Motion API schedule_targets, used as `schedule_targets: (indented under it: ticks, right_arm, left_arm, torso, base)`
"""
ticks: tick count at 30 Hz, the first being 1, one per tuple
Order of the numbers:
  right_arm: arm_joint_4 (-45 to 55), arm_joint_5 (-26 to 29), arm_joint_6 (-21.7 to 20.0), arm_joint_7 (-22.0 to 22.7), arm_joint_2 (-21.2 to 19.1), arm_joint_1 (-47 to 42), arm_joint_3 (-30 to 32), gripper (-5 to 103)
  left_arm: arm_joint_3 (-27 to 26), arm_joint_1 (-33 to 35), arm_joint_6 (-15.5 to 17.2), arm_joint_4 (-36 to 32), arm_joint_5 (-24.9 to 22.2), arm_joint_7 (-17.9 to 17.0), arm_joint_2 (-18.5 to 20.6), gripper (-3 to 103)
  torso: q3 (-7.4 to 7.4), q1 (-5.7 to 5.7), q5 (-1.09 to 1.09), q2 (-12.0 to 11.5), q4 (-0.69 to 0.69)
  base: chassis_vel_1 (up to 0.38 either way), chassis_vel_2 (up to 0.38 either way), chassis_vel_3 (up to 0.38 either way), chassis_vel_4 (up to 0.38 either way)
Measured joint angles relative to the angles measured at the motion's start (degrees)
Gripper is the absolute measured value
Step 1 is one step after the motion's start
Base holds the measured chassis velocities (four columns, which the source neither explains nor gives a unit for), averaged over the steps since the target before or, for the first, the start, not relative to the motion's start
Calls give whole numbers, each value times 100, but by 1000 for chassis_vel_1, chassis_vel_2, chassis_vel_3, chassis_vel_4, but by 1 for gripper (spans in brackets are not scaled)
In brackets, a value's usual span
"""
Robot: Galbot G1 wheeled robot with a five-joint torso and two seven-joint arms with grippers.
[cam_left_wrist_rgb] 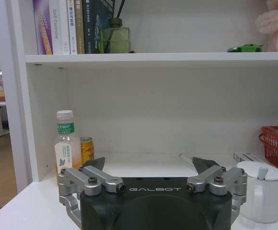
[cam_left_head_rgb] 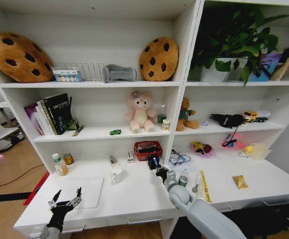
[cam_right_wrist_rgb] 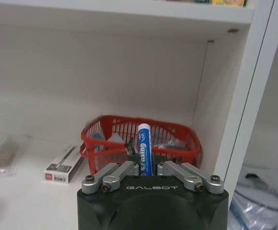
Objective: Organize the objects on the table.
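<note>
Clutter spreads across the white tabletop (cam_left_head_rgb: 134, 199) under the shelf unit. The right hand (cam_left_head_rgb: 153, 162) reaches over the middle of the tabletop toward its back edge, clenched on a blue-and-white tube (cam_right_wrist_rgb: 144, 149) that stands upright between its fingers, just in front of the red basket (cam_left_head_rgb: 148, 150). In the right wrist view the tube (cam_right_wrist_rgb: 144, 149) rises before the basket (cam_right_wrist_rgb: 141, 139), and a small flat box (cam_right_wrist_rgb: 63, 164) lies on the tabletop just beside the basket.

The left hand (cam_left_head_rgb: 64, 200) hovers at the front left corner of the tabletop, fingers spread apart and gripping nothing, beside the white board (cam_left_head_rgb: 82, 191) lying flat there. The left wrist view shows its released fingers (cam_left_wrist_rgb: 93, 178) pointing at a white-capped bottle (cam_left_wrist_rgb: 67, 146) and a small gold can (cam_left_wrist_rgb: 86, 150) at the back left corner, with a white lidded mug (cam_left_wrist_rgb: 260, 190) farther along.

Right of centre, a clear bottle with a green label (cam_left_head_rgb: 183, 180) stands near the right arm, with a yellow strip (cam_left_head_rgb: 204, 186) lying toward the front edge and a gold packet (cam_left_head_rgb: 240, 181) farther right. A green toy car (cam_left_head_rgb: 115, 132) sits on the shelf above, beside a pink plush bear (cam_left_head_rgb: 140, 112).
</note>
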Motion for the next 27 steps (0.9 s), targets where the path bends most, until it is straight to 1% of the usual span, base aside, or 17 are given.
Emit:
schedule_targets:
  ticks: [10, 12, 13, 16, 27]
  right_arm:
    - [-187, -9, 52, -96, 28, 372, -132, 12]
    - [-500, 10, 103, -159, 119, 726, -334, 12]
    - [-500, 10, 103, -159, 119, 726, -334, 12]
    - [-1019, -70, 224, -282, 282, 1095, -556, 12]
    - [-1798, -220, 509, -605, 463, 1515, -682, 12]
  left_arm:
    - [7, 23, 9, -60, 13, -5, -3, 100]
    - [10, 42, 22, -109, 24, -7, -2, 100]
    - [10, 42, 22, -109, 24, -7, -2, 100]
    - [-29, 42, 44, -162, -7, -21, 37, 100]
    - [-47, 42, 48, -172, -24, -28, 35, 100]
  torso:
    - [0, 0, 0, 0, 0]
    - [0, 0, 0, 0, 1]
    - [0, 0, 0, 0, 1]
    - [0, 0, 0, 1, 1]
    - [0, -1, -1, 0, 0]
  base:
    - [0, 0, 0, 0]
    - [0, 0, 0, 0]
    - [0, 0, 0, 0]
    - [0, 0, 0, 0]
    - [0, 0, 0, 0]
